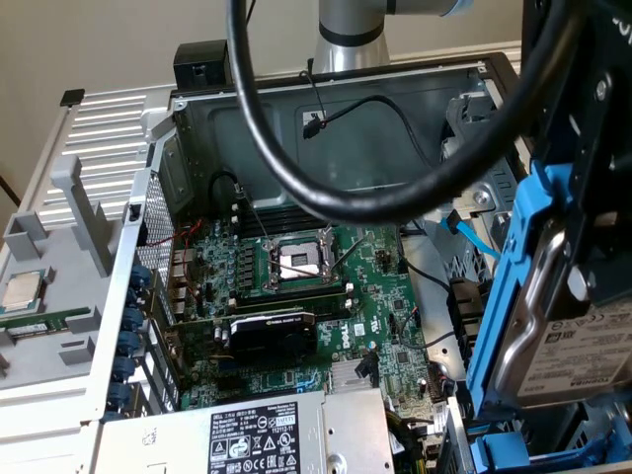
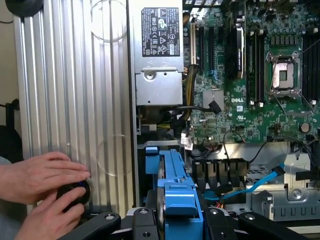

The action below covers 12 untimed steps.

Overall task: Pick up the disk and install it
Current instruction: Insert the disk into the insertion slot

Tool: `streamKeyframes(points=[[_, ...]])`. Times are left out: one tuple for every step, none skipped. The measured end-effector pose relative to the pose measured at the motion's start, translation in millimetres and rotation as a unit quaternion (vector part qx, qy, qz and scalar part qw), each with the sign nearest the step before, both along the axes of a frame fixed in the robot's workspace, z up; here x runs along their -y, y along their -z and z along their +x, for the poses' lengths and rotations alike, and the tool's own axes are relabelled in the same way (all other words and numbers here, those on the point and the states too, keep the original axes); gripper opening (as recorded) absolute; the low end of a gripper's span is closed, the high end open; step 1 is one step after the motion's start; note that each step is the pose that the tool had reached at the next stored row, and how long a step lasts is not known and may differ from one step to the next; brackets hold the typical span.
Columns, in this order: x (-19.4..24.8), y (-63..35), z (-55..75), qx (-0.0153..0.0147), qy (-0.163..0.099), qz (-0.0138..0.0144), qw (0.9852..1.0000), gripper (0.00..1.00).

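Blue-framed disk (image 1: pixel 578 346) sits gripped on edge in the robot's hand (image 2: pixel 172 222)

Plain beige wall (image 1: pixel 109 44) at the back — soft, even light

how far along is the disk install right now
Pickup looks done: the gripper is clamped on the disk by its blue carrier, held over the open computer case. In hand: the disk, lifted clear. Left: seating it, since it sits in no bay yet.
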<state>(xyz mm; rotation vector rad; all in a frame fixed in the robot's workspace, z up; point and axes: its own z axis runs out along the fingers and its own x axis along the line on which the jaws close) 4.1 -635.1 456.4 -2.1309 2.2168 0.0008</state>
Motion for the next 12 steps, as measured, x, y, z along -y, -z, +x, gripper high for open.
streamKeyframes(points=[[-0.1, 0.2, 0.2, -0.0002, -0.002, 0.0, 1.0, 0.37], [-0.2, 0.2, 0.4, -0.0004, -0.003, -0.0001, 1.0, 0.37], [-0.2, 0.4, 0.7, -0.0008, -0.004, -0.0001, 1.0, 0.37], [-0.3, 1.0, 0.9, -0.0014, -0.005, -0.0001, 1.0, 0.37], [-0.3, 1.7, 1.2, -0.0021, -0.006, -0.0002, 1.0, 0.37], [-0.3, 2.4, 1.2, -0.0024, -0.006, -0.0003, 1.0, 0.37], [-0.5, 3.1, 1.3, -0.0028, -0.006, -0.0004, 1.0, 0.37], [-0.7, 3.5, 1.5, -0.0031, -0.007, -0.0005, 1.0, 0.37], [-1.0, 4.0, 1.6, -0.0034, -0.007, -0.0004, 1.0, 0.37], [-1.0, 4.7, 1.8, -0.0036, -0.007, -0.0003, 1.0, 0.37], [-1.1, 5.4, 2.1, -0.004, -0.008, -0.0002, 1.0, 0.37], [-1.2, 6.1, 2.2, -0.0044, -0.008, -0.0003, 1.0, 0.37]])
